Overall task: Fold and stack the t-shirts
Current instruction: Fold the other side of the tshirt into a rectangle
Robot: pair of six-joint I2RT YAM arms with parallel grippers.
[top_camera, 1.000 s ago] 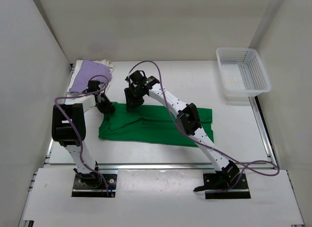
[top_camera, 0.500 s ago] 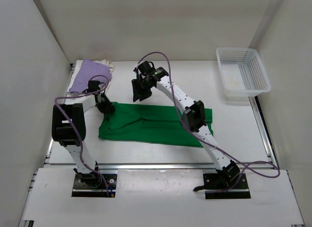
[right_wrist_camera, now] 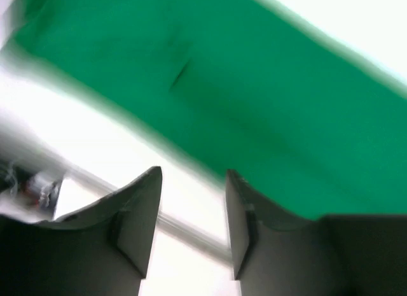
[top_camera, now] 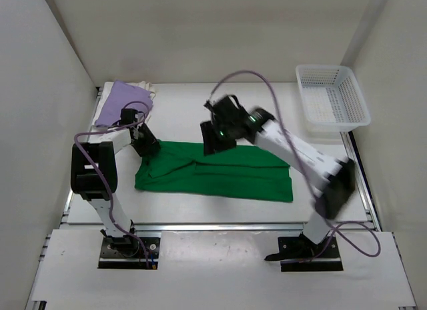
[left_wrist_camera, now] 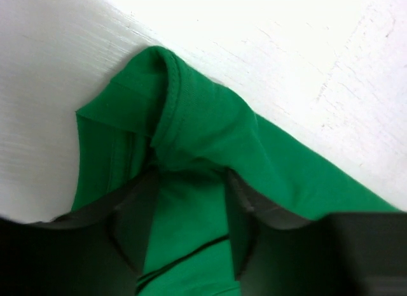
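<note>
Green shirt [top_camera: 220,177] spread on the counter [top_camera: 180,110], both arms at its far edge

The left fingers [left_wrist_camera: 137,232] stand apart with the shirt's bunched far-left corner between them. The right fingers [right_wrist_camera: 137,213], spread and empty, hang blurred above the far edge. The purple shirt [top_camera: 120,100] lies well apart at the back-left corner.

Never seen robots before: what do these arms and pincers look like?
The left arm and right arm are white tubes with black joints, each trailing a looping purple cable. The left gripper and right gripper each have two dark grey fingers.
</note>
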